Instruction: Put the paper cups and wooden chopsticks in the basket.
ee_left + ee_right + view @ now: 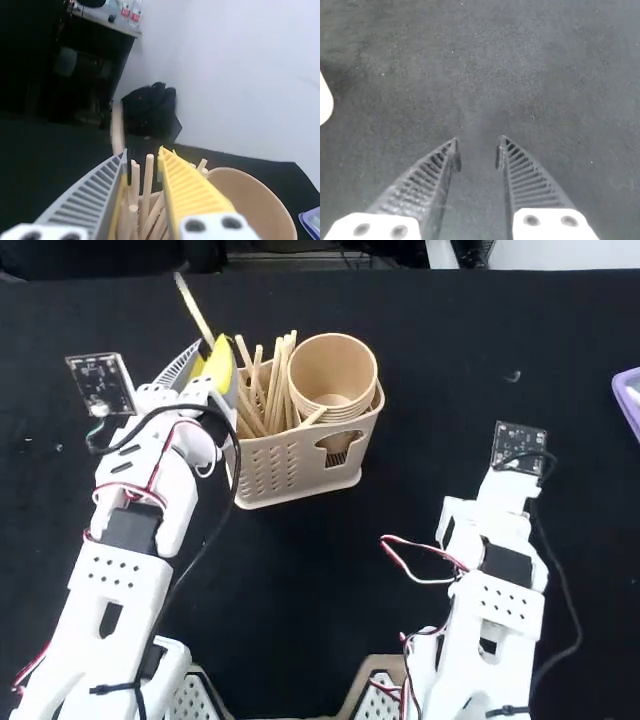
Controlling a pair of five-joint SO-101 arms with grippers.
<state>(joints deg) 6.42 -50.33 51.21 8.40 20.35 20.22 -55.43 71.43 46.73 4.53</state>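
A beige slotted basket (300, 455) stands at the middle of the black table, holding several wooden chopsticks (262, 380) and stacked paper cups (333, 375). My left gripper (203, 365) hovers at the basket's left rim, over the chopsticks (145, 200) and beside the cups (250, 200). Its grey and yellow fingers stand slightly apart. One chopstick (192, 305) pokes up and away from between them, lying along the grey finger (95, 187) and blurred above its tip (116, 132). My right gripper (476, 150) is open over bare table, right of the basket (518, 462).
A purple container (628, 395) sits at the table's right edge. Something white (324, 100) shows at the side of the right wrist view. Black cloth covers the table around the basket. A dark bag (150, 115) lies beyond the table.
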